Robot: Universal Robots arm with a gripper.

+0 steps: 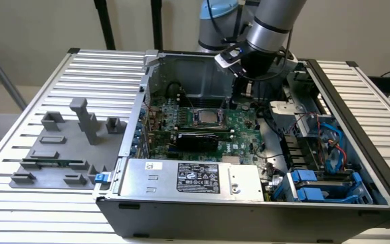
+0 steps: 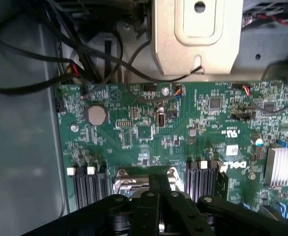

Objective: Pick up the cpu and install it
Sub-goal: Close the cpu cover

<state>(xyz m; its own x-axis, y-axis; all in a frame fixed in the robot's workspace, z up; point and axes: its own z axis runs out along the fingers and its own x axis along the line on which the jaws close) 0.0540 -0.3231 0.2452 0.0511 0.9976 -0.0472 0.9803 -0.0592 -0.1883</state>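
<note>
The cpu (image 1: pixel 205 118) is a pale silvery square lying flat inside the dark metal-framed socket of the green motherboard (image 1: pixel 239 129), in the open computer case. My gripper (image 1: pixel 247 94) hangs over the board's far side, to the exterior view's right of the socket and apart from the cpu. In the wrist view its black fingers (image 2: pixel 159 192) are pressed together with nothing between them. They cover part of the socket's shiny frame (image 2: pixel 127 183).
A silver box with a black label (image 1: pixel 191 178) lies along the case's near side. Blue drive brackets (image 1: pixel 317 185) and cables fill the exterior view's right. A grey fixture (image 1: pixel 66 147) stands on the slatted table. A metal bracket (image 2: pixel 198 34) and black cables (image 2: pixel 85 59) lie beyond the board.
</note>
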